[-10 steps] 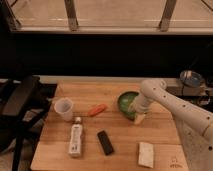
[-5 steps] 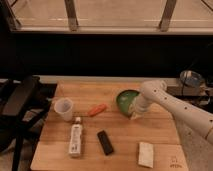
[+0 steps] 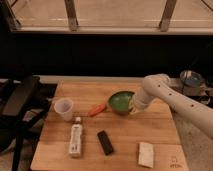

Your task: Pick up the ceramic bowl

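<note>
The ceramic bowl is round and glossy green and is held right of centre just above the wooden table. It is tilted, with its inside facing the camera. My gripper is at the bowl's right rim and is shut on it. The white arm reaches in from the right. The bowl's right edge is hidden behind the gripper.
An orange carrot-like thing lies just left of the bowl. A translucent white cup stands at the left. A white bottle, a black bar and a pale packet lie near the front. A black chair stands at the left.
The bowl has tipped up and shifted slightly left in the gripper's hold. The arm's elbow has risen a little.
</note>
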{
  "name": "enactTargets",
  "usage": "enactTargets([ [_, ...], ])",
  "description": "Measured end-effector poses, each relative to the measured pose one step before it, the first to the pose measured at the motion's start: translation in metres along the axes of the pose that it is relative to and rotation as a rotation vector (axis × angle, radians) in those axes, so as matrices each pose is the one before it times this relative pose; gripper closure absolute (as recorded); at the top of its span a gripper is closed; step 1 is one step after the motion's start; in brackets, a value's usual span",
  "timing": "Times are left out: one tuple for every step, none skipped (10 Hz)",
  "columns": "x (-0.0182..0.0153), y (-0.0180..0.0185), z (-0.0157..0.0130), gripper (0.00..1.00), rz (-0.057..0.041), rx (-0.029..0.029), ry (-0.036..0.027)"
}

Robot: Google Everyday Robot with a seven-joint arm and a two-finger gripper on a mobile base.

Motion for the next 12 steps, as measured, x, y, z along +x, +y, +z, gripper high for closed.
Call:
enactTargets([
  [-0.00314, -0.00358, -0.00424, 1.00, -0.01061, 0.00628, -0.00556],
  [-0.00255, -0.00292, -0.00704, 1.00, -0.00796, 0.00327, -0.00496],
  [-0.00284, -0.00402, -0.01350, 1.00, -0.01099, 0.00343, -0.00472],
  [-0.00141, -0.00236, -0.00910, 1.00, -0.00833, 0.00142, -0.00401],
  [-0.00078, -0.00180, -0.00544, 1.00, -0.00447, 0.00240, -0.00579],
  [-0.00032, -0.00157, -0.00247, 1.00, -0.00437, 0.00192, -0.00329],
  [-0.00107, -0.00187, -0.00240, 1.00, -0.00231, -0.00114, -0.00052],
  [-0.00141, -0.00228, -0.00195, 1.00, -0.00281, -0.00002, -0.00056],
  [-0.00157, -0.00180, -0.00240, 1.00, -0.00223, -0.00129, 0.00003],
  [0.00052, -0.00012, -0.00241, 1.00, 0.00142, 0.00046, 0.00097],
  [0.00060, -0.00012, -0.00185, 1.00, 0.00020, 0.00019, 0.00026],
  [-0.00054, -0.00101, -0.00125, 1.00, -0.00141, 0.00007, -0.00005],
])
